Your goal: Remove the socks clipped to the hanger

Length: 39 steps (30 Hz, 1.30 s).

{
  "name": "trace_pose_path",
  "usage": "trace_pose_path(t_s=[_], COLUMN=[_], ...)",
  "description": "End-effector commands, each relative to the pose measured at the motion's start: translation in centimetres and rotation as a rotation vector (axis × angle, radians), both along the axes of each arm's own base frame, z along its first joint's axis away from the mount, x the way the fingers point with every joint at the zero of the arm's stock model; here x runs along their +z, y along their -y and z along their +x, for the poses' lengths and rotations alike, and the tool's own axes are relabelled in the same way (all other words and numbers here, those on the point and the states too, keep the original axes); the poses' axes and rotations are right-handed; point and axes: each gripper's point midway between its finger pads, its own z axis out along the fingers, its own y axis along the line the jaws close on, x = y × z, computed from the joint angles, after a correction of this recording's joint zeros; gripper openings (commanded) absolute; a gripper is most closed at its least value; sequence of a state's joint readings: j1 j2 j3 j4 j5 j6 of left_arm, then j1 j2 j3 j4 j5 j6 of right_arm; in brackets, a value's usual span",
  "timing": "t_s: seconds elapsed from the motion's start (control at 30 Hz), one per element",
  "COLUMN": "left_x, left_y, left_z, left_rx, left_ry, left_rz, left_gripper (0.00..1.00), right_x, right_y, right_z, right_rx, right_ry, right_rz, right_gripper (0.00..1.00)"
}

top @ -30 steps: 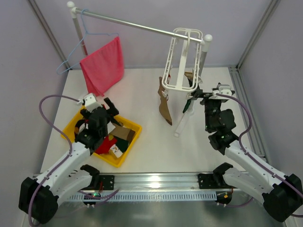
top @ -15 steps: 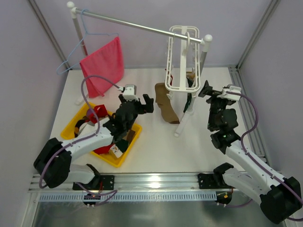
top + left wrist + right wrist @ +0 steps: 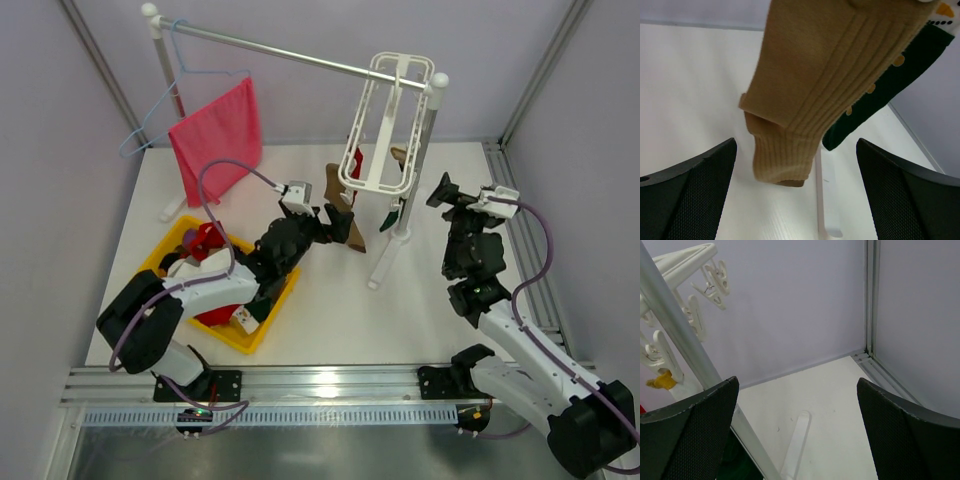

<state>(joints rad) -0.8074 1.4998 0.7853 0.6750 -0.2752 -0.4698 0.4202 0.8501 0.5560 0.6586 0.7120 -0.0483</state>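
The white hanger (image 3: 385,130) hangs from the rail at the back right. Clipped under it are a tan-brown sock (image 3: 335,190), a red sock (image 3: 353,163) and a dark green sock (image 3: 395,215). My left gripper (image 3: 335,226) is open and empty just below the tan-brown sock. In the left wrist view the tan-brown sock (image 3: 810,90) hangs above and between my fingers (image 3: 685,195), its cuff apart from both, with the green sock (image 3: 880,90) behind it. My right gripper (image 3: 462,192) is open and empty, right of the hanger. Its view shows white clips (image 3: 715,282).
A yellow bin (image 3: 275,300) at the front left holds several socks. A pink-red cloth (image 3: 218,140) and a light-blue wire hanger (image 3: 160,110) hang at the rail's left end. The rack's post (image 3: 685,340) and white foot (image 3: 385,262) stand between the arms.
My left arm has swung right from over the yellow bin to under the tan-brown sock. My right gripper has drawn back to the right, away from the hanger. The hanger has swung.
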Motion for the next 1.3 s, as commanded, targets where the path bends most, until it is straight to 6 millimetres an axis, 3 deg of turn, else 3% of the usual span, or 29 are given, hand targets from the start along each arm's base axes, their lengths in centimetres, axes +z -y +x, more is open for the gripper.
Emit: trace_pose_path(t_s=[0.0,0.23,0.37,0.63,0.9,1.2,1.27], left_x=[3.4,2.1,1.0,1.0,0.2,-0.3,-0.4], left_y=[2.0,2.5,1.7,1.2,1.0,1.2,1.0], left_z=[-0.5,0.2,1.3,2.4,3.3,4.3,4.7], left_rx=[-0.049,-0.026,0.054,0.103,0.144,0.172,0.182], left_ry=[0.074,0.047,0.022,0.055,0.057,0.07,0.072], left_rz=[-0.1,-0.085,-0.042,0.011,0.047,0.072,0.073], left_gripper=[1.0,1.0,1.0,1.0,0.74,0.68,0.62], right_x=[0.7,0.3,0.3,-0.1,-0.4,0.1,0.2], right_y=[0.2,-0.1,-0.1,-0.3,-0.5,-0.2,-0.1], right_z=[0.2,0.8,0.9,1.4,1.8,1.3,1.1], right_rx=[-0.008,0.005,0.003,0.011,0.022,0.024,0.023], right_ry=[0.034,0.023,0.022,0.006,-0.001,0.011,0.018], right_rz=[0.046,0.044,0.043,0.029,0.044,0.043,0.046], right_gripper=[1.0,1.0,1.0,1.0,1.0,1.0,1.0])
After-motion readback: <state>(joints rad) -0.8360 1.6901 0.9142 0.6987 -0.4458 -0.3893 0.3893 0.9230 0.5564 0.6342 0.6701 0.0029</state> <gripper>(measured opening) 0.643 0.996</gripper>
